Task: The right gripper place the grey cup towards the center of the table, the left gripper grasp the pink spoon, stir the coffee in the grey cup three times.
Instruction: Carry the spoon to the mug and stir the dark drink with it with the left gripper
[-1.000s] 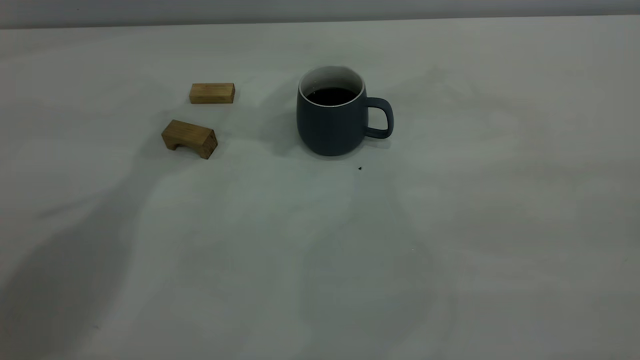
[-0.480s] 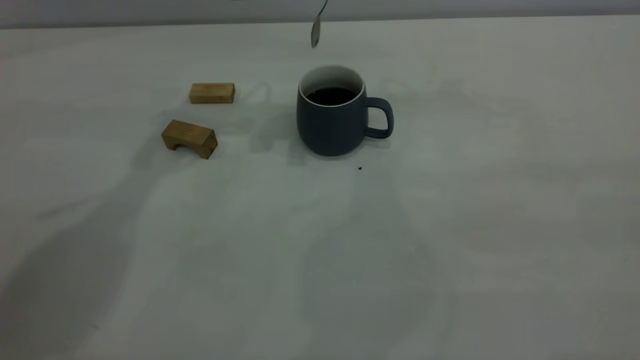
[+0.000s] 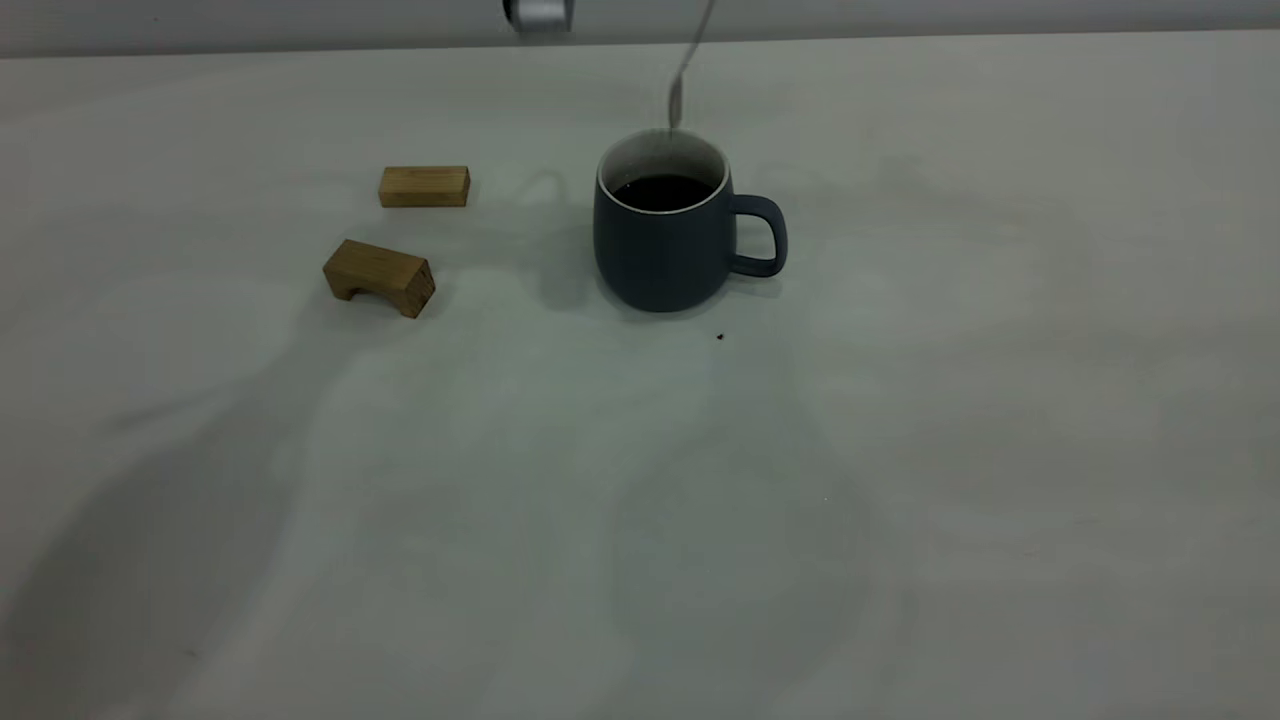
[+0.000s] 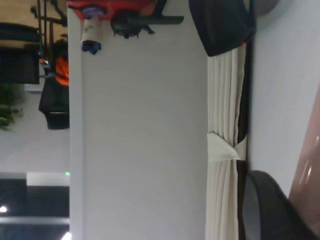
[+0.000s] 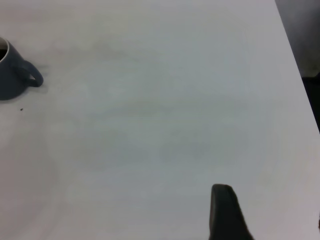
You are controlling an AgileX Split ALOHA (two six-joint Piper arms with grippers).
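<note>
The grey cup (image 3: 662,240) stands near the middle of the table (image 3: 900,450), handle to the right, with dark coffee (image 3: 662,192) inside. The pink spoon hangs from above; only its metal neck and bowl (image 3: 678,95) show in the exterior view, the bowl just over the cup's far rim. In the left wrist view its pink handle (image 4: 307,170) lies against a black finger (image 4: 270,210) of my left gripper (image 4: 294,197), which is shut on it. My right gripper (image 5: 272,220) hovers open over bare table, far from the cup (image 5: 12,75).
Two tan wooden blocks lie left of the cup, a flat one (image 3: 424,186) and an arched one (image 3: 379,276). A silver camera module (image 3: 538,12) shows at the top edge. A tiny black speck (image 3: 719,337) sits in front of the cup.
The spoon has come into view from above, then moved right and down to the cup's rim. The silver camera module has appeared at the top edge. The cup has not moved.
</note>
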